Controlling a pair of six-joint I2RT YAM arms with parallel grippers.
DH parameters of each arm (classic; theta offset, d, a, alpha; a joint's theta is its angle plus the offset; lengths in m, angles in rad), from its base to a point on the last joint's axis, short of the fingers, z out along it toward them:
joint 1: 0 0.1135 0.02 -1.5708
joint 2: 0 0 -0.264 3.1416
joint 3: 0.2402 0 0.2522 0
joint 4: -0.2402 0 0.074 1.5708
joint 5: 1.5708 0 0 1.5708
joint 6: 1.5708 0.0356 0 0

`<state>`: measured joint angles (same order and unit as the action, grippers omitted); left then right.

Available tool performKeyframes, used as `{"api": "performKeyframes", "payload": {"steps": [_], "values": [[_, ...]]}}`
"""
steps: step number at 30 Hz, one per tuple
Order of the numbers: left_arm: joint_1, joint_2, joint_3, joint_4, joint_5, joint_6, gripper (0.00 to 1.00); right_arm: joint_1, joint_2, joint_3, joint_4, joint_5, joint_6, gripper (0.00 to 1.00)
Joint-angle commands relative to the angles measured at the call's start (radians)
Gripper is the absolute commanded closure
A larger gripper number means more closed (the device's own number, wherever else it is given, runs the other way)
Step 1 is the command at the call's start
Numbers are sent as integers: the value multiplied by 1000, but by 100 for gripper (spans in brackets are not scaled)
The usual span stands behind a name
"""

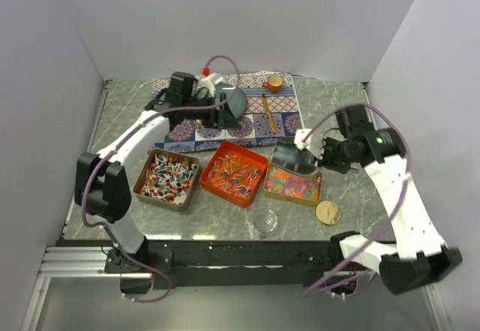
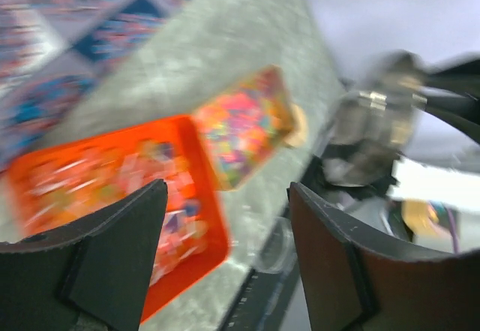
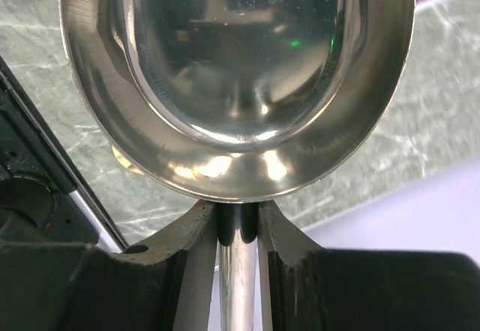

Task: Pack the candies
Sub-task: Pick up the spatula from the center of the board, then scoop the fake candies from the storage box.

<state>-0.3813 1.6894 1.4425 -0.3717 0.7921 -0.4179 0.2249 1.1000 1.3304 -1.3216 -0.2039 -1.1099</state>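
The candies lie in three trays: red-white-blue ones (image 1: 168, 176) at the left, orange-red ones (image 1: 235, 172) in the orange tray (image 1: 225, 149), and pastel ones (image 1: 292, 185) at the right. My right gripper (image 1: 306, 149) is shut on the handle of the silver scoop (image 1: 287, 157), which hangs just above the far edge of the pastel tray. In the right wrist view the scoop bowl (image 3: 236, 76) is empty, and the gripper (image 3: 238, 230) clamps its handle. My left gripper (image 1: 225, 108) is open and empty over the patterned cloth. Its blurred view (image 2: 229, 226) shows the orange tray (image 2: 214, 226) and the pastel candies (image 2: 244, 124).
A clear round cup (image 1: 264, 221) and a gold lid (image 1: 327, 212) lie near the front edge. The patterned cloth (image 1: 255, 124) at the back carries a small orange cup (image 1: 275, 83) and a golden-brown knife (image 1: 268, 113). White walls close in the table.
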Motion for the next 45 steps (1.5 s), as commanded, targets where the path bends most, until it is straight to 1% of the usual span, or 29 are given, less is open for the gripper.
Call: {"api": "performKeyframes", "payload": {"steps": [1, 4, 8, 13, 18, 20, 24, 26, 27, 30, 31, 32, 33, 34, 36, 37, 40, 45], "values": [[-82, 59, 58, 94, 130, -61, 30, 72, 70, 75, 51, 31, -168, 100], [-120, 105, 65, 134, 160, -97, 30, 105, 90, 101, 73, 18, -117, 100], [-159, 171, 125, 106, 160, -75, 31, 151, 89, 110, 119, -3, -22, 100], [-174, 193, 108, 112, 139, -79, 32, 156, 81, 162, 205, -77, 148, 100], [-176, 210, 94, 116, 136, -84, 33, 156, 51, 193, 268, -179, 261, 100], [-176, 213, 94, 116, 131, -85, 33, 156, 60, 197, 265, -210, 301, 100], [-176, 211, 96, 108, 113, -75, 32, 154, 57, 179, 242, -236, 325, 100], [-166, 204, 127, 83, 104, -58, 31, 152, 61, 171, 219, -217, 305, 100], [-157, 197, 142, 62, 104, -53, 30, 151, 63, 170, 175, -207, 285, 100], [-90, 155, 206, 42, 114, -47, 28, 108, 57, 148, 59, -184, 152, 100], [-49, 130, 226, 34, 113, -42, 28, 82, 48, 126, 29, -174, 69, 100], [-28, 119, 228, 25, 107, -29, 27, 70, 43, 113, -28, -149, 26, 100], [-10, 107, 226, 13, 98, -21, 27, 57, 37, 99, -48, -131, -14, 100], [24, 84, 201, -10, 92, -13, 27, 45, 23, 63, -66, -114, -89, 100], [51, 55, 148, -10, 82, -1, 27, 11, 11, 30, -105, -66, -178, 100], [74, 32, 87, -3, 81, -2, 27, 1, 3, 7, -114, -57, -203, 100], [107, -17, -11, 23, 79, -16, 28, -21, 1, -23, -117, -9, -261, 100], [117, -66, -77, 14, 50, 24, 27, -22, 15, -74, -113, 46, -327, 100]]}}
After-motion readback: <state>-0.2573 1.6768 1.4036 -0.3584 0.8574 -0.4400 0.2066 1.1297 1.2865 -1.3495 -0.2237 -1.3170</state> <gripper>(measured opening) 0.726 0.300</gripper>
